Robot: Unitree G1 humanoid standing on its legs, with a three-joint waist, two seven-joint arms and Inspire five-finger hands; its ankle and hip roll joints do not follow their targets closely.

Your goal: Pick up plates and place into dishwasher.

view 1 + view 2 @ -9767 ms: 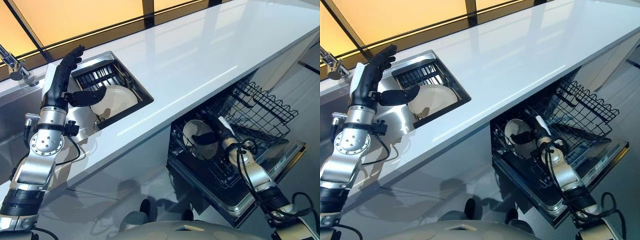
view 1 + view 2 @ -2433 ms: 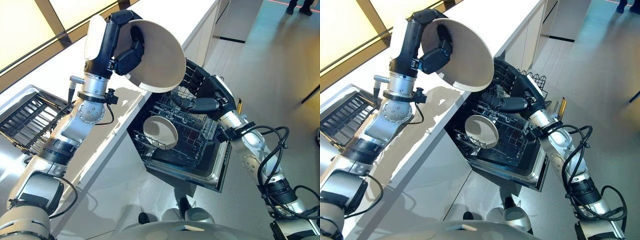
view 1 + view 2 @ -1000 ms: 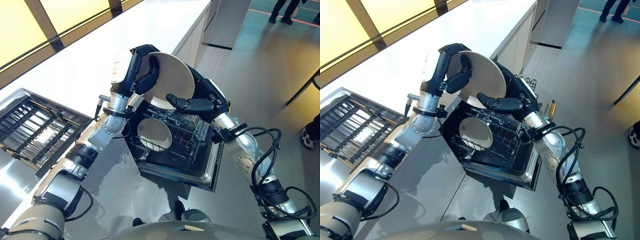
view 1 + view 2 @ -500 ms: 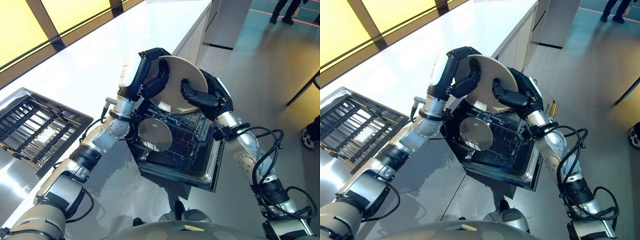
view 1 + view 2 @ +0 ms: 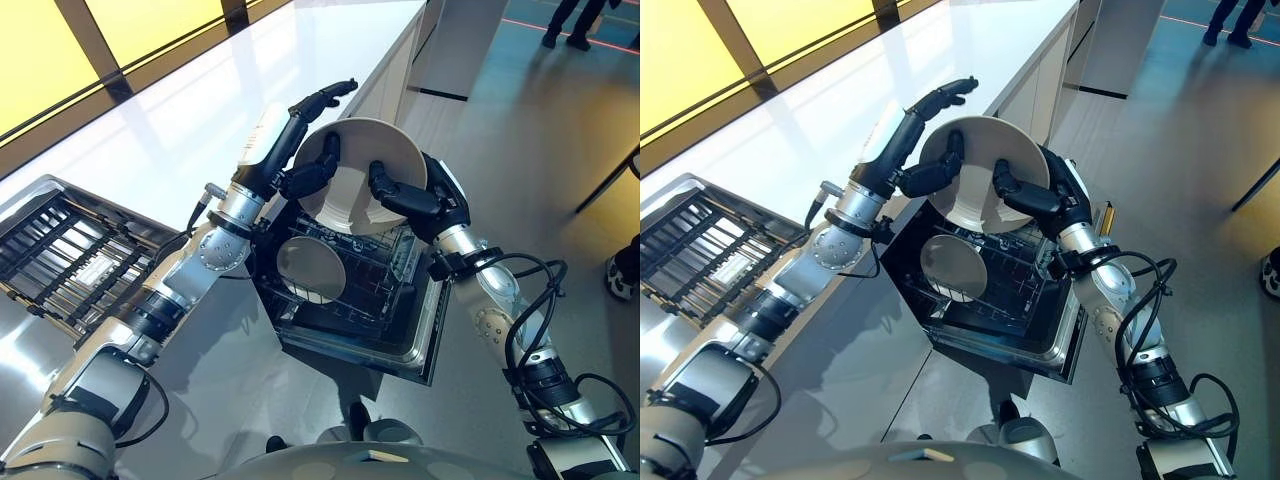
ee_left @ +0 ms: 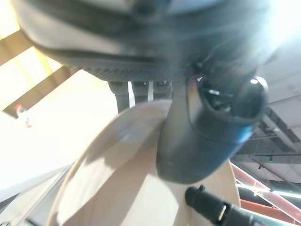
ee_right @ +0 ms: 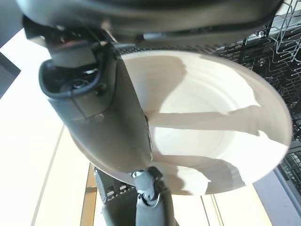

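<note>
I have the plate (image 5: 362, 175) at frame centre, tilted on edge directly above the dishwasher rack (image 5: 370, 275). My right hand (image 5: 415, 200) pinches its rim; my left hand (image 5: 300, 150) is spread, thumb resting on the face.

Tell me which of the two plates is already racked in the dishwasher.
The smaller-looking plate standing in the dishwasher rack. The other plate is held above it, the right hand gripping its rim, the left hand opening.
</note>
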